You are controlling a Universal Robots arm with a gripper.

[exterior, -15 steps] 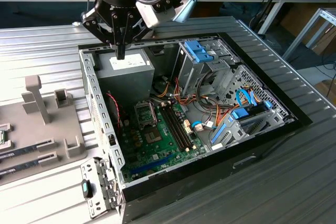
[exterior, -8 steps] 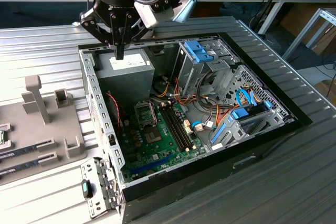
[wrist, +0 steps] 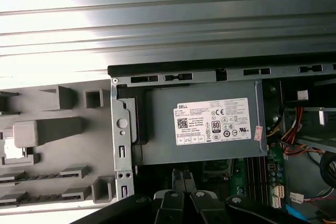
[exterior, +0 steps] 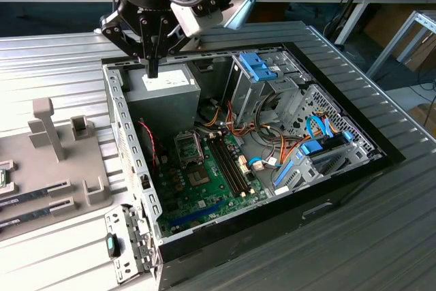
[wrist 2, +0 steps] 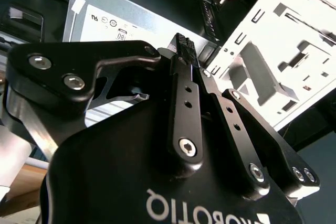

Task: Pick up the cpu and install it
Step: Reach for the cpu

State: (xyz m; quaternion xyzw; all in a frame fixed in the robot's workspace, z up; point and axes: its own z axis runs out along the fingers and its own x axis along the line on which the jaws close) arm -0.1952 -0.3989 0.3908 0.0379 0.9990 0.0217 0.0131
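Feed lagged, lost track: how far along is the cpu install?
Done: nothing I can confirm. In hand: the claw hangs above the grey metal power supply box inside the open black computer case; it is shut and does not carry the cpu. Left: the black rectangular socket frame on the green motherboard stands apart from the claw; I cannot make out a seated chip there.

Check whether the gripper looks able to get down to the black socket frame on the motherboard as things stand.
Probably yes. The gripper hangs above the power supply, and the socket frame lies open from above; the orange cables run beside it, not over it.
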